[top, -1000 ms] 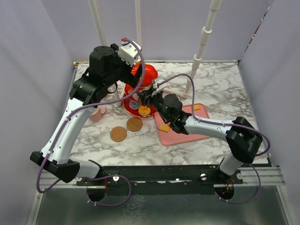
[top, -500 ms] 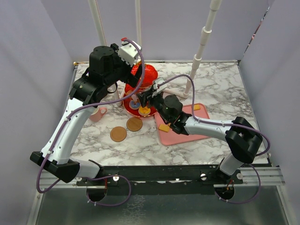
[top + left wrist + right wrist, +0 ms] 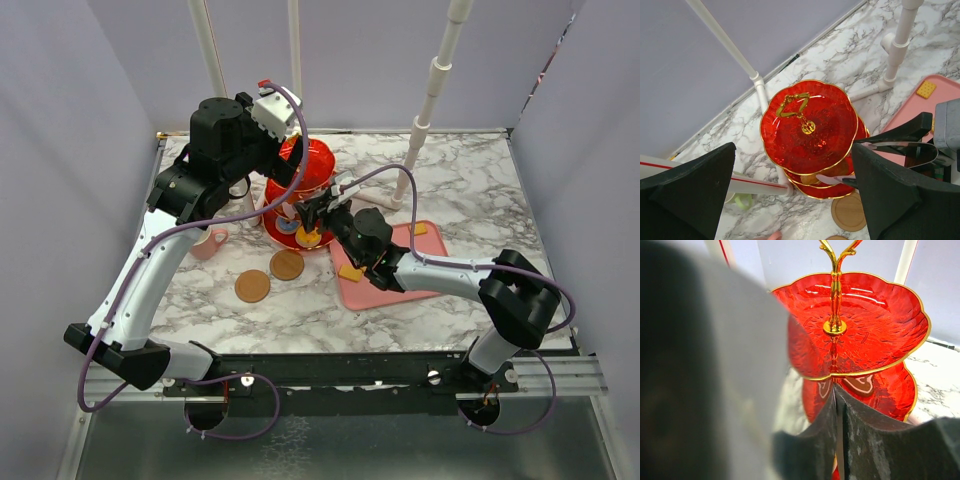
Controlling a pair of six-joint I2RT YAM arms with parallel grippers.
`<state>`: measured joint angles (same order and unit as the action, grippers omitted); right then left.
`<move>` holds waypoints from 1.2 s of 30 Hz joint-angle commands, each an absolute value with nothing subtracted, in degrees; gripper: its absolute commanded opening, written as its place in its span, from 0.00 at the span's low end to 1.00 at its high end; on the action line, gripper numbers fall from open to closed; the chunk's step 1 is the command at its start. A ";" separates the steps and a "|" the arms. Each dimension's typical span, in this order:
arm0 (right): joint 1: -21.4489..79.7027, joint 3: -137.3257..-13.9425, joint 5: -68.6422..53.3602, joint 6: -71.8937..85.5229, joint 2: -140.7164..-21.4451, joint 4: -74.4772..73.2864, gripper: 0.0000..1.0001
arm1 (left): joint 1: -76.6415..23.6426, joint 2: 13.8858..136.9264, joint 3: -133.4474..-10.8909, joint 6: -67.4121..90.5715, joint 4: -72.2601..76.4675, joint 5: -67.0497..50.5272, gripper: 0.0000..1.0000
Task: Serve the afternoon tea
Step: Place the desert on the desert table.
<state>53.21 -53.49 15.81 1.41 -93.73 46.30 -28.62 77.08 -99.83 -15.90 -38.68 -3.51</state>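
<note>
The translucent red three-tier stand with gold finial stands at the table's back middle. It also shows in the left wrist view and right wrist view. My left gripper hovers above it, open and empty. My right gripper reaches in at the lower tiers from the right, its jaws partly open; I see nothing between them. Brown iced cookies lie on the middle tier and a yellow cookie on the bottom tier. The pink mug and two brown coasters sit front left. The pale green mug is left of the stand.
A pink tray right of the stand holds two small crackers. White pipe posts stand behind and beside the stand, one right against it. Grey walls close in the table on three sides.
My right gripper has barely moved, but its jaws have opened wider. The left arm has not moved.
</note>
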 commanded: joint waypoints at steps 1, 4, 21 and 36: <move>53.60 -52.79 15.65 0.53 -92.05 49.63 0.58 | -28.65 75.96 -101.54 -16.02 -37.71 -3.62 0.99; 53.59 -52.47 15.52 0.53 -91.82 50.27 0.59 | -28.65 75.86 -101.63 -16.09 -37.71 -3.57 0.99; 53.60 -51.72 13.92 0.53 -91.58 52.44 0.64 | -28.65 76.05 -101.73 -16.22 -37.72 -4.00 0.99; 53.57 -45.91 12.29 2.43 -78.21 45.31 0.64 | -28.70 76.66 -102.48 -15.71 -38.00 -2.89 0.99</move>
<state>53.21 -47.55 13.76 1.48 -83.53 48.77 -28.62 77.08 -100.18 -15.94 -38.70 -3.53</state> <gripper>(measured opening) 0.643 0.990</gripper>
